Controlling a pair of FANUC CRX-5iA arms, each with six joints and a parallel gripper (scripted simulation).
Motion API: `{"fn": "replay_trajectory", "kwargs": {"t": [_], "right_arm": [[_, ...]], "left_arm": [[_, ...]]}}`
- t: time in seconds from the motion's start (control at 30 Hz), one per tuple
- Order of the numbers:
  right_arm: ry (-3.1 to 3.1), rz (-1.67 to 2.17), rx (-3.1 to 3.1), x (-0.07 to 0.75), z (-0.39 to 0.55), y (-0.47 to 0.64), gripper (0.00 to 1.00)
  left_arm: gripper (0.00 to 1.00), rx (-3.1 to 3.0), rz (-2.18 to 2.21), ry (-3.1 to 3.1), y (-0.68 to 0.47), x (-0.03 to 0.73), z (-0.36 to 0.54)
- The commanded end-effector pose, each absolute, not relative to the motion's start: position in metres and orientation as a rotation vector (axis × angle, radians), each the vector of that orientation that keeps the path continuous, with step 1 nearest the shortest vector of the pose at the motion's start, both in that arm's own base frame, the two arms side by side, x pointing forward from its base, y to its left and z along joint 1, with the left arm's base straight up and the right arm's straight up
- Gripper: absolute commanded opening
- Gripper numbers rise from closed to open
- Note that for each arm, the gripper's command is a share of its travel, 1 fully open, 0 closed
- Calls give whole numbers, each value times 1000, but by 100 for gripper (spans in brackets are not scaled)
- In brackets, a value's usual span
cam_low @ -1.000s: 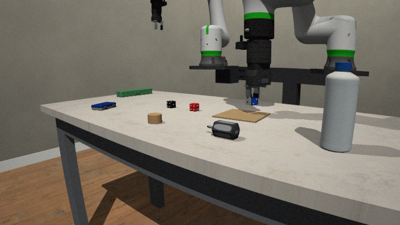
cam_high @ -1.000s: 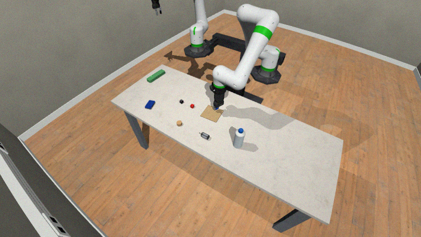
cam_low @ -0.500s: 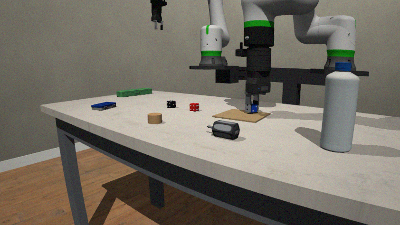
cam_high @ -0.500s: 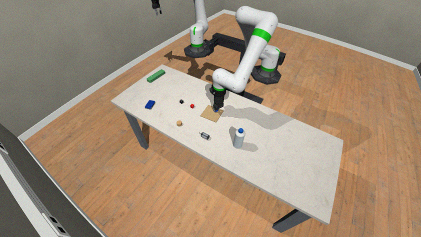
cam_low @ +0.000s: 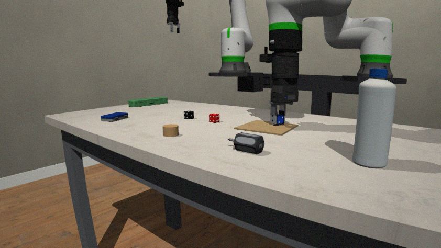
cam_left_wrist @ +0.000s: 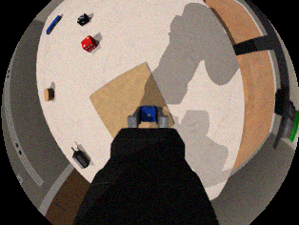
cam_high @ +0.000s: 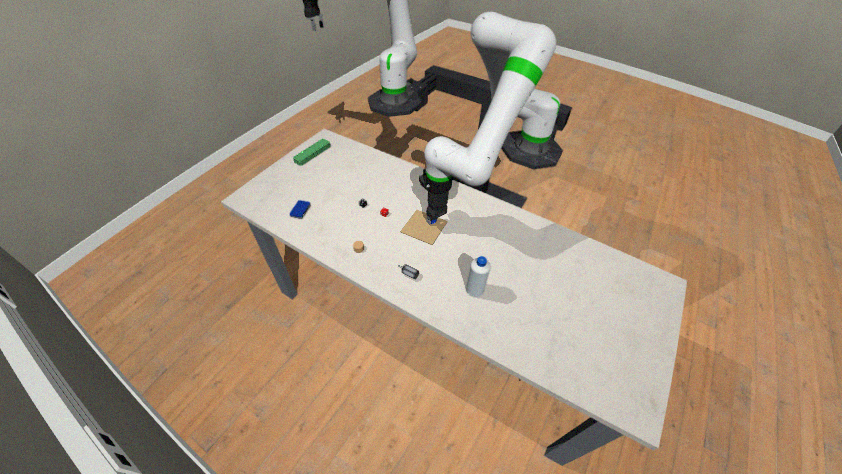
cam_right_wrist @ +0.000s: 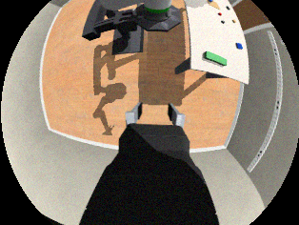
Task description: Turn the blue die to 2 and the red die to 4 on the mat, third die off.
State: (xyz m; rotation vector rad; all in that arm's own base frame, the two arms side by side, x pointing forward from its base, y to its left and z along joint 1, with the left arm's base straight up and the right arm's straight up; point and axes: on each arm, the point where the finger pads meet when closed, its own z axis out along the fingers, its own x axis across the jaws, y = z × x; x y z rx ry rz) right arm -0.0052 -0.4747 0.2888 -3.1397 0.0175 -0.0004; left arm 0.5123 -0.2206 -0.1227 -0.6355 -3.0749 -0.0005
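Note:
The blue die point(cam_high: 433, 221) point(cam_low: 280, 119) point(cam_left_wrist: 149, 113) is between the fingers of my left gripper point(cam_low: 277, 120) point(cam_left_wrist: 149, 112), which is shut on it. The die is at the tan mat point(cam_high: 417, 233) point(cam_low: 256, 128) point(cam_left_wrist: 113, 100), over its back part, on it or just above it. Its top face is too unclear to read. The red die point(cam_high: 384, 211) point(cam_low: 213, 118) point(cam_left_wrist: 89, 44) sits flat on the table, off the mat; its top count is unclear. The black die point(cam_high: 362, 203) point(cam_low: 188, 114) point(cam_left_wrist: 83, 19) lies beyond it, off the mat. My right gripper point(cam_high: 317, 24) point(cam_low: 175, 29) point(cam_right_wrist: 154, 108) is open and empty, high beyond the table.
A dark motor-like part point(cam_high: 410, 271) point(cam_low: 248, 143) point(cam_left_wrist: 81, 158) and a wooden cylinder point(cam_high: 358, 246) point(cam_low: 170, 130) lie toward the front edge. A white bottle point(cam_high: 477, 279) point(cam_low: 374, 123) stands upright. A blue box point(cam_high: 299, 209) point(cam_low: 114, 116) and green bar point(cam_high: 311, 151) point(cam_low: 147, 101) lie toward the far left.

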Motion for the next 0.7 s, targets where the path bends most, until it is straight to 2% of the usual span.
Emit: {"fn": "replay_trajectory", "kwargs": {"t": [0.0,0.67], "right_arm": [[18,0,-3142,-5,290,-475,100],[18,0,-3142,-5,290,-475,100]], "left_arm": [[49,-636,0,-3077,-221,513,-122],[49,-636,0,-3077,-221,513,-125]]}}
